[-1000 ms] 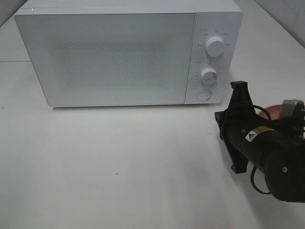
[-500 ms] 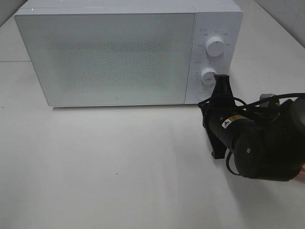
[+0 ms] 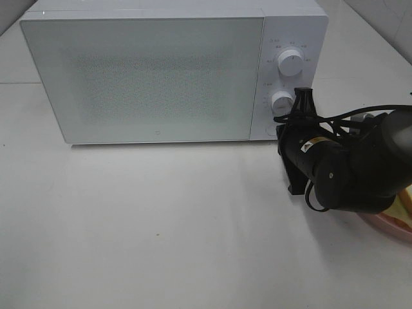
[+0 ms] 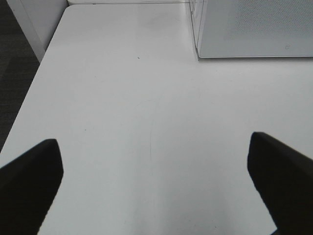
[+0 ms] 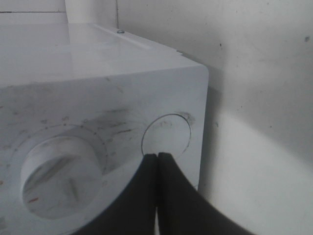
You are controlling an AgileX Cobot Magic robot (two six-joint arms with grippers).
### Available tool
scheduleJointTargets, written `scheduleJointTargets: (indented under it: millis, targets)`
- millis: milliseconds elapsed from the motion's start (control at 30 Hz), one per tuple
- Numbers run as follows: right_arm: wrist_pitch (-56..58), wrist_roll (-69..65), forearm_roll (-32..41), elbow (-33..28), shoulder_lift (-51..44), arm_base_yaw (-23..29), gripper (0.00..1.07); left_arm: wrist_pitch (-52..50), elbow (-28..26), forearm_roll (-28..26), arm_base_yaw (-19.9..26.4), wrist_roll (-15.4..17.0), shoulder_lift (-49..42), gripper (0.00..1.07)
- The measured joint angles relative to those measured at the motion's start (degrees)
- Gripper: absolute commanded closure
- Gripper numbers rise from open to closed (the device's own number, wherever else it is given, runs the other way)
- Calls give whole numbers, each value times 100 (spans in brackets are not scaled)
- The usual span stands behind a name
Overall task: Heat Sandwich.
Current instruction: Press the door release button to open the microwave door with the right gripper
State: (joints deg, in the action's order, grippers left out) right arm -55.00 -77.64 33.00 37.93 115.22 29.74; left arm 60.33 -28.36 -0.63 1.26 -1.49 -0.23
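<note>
The white microwave [image 3: 148, 71] stands at the back with its door closed. My right gripper [image 3: 302, 96] is shut, and its black arm reaches in from the right to the control panel. In the right wrist view the closed fingertips [image 5: 156, 157] sit right at the lower edge of the round button [image 5: 166, 133], beside the lower knob [image 5: 61, 171]. A pale corner of the sandwich [image 3: 405, 202] peeks out behind the arm at the right edge, on the pink plate [image 3: 391, 229]. My left gripper [image 4: 156, 186] is open over bare table, with nothing between its fingers [image 4: 29, 181].
Two white knobs [image 3: 291, 63] [image 3: 281, 102] sit on the microwave's right panel. The white table [image 3: 161, 225] spreads in front of the microwave. A corner of the microwave [image 4: 254, 29] shows in the left wrist view. The table's edge [image 4: 29, 88] runs beside the left gripper.
The right arm has swung left and in toward the microwave's control panel, bringing its shut fingertips to the panel. The plate with the sandwich now shows at the right edge. The left gripper has not moved.
</note>
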Motion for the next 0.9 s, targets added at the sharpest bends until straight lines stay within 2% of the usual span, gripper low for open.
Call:
scheduleJointTargets:
  millis: [400,900]
  targets:
    - [401,-235,-407,567,418,-183,107,0,0,0,0,0,0,9]
    - [430,-74,-298,642,441,-395,107,0,0,0,0,0,0,9]
